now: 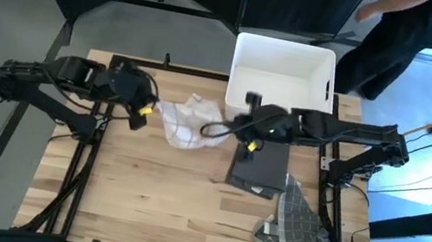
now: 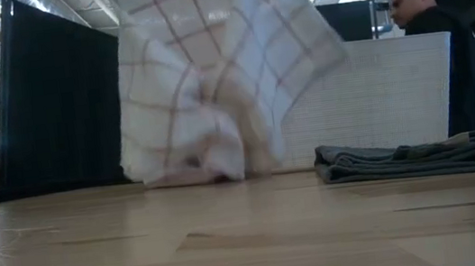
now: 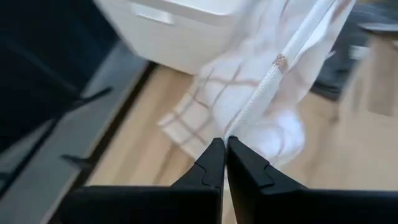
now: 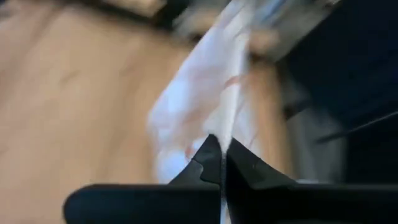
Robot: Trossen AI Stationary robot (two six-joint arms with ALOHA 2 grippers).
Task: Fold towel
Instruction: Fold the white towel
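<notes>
A white towel with thin brown checks [image 1: 189, 122] hangs between my two grippers in the middle of the table's far half. In the low view the towel [image 2: 212, 72] runs up out of the picture, and its bunched lower end [image 2: 194, 167] touches the table. My left gripper [image 1: 150, 110] is shut on the towel's left side and my right gripper [image 1: 237, 130] on its right side. The left wrist view shows the towel [image 3: 261, 93] spreading away from my shut left gripper [image 3: 226, 147]. The right wrist view shows the towel [image 4: 205, 99] beyond my shut right gripper [image 4: 222, 150]. My left gripper pinches a hemmed edge of the towel [image 3: 239, 124] between its two fingertips, coming at a slant from the table's left side. The edge runs straight away from the fingers, drawn taut, and the cloth hangs below it. My right gripper pinches a thin edge of the towel [image 4: 226, 127] between its fingertips, coming from the table's right side. The cloth stretches away from the fingers and sags toward the table.
A white plastic bin [image 1: 282, 69] stands at the far edge behind the towel. A folded dark towel [image 1: 261, 169] lies under the right arm, with crumpled grey checked towels [image 1: 295, 236] toward the near right corner. Bare wood [image 1: 150, 198] fills the near left. A person [image 2: 445, 44] stands beyond the table.
</notes>
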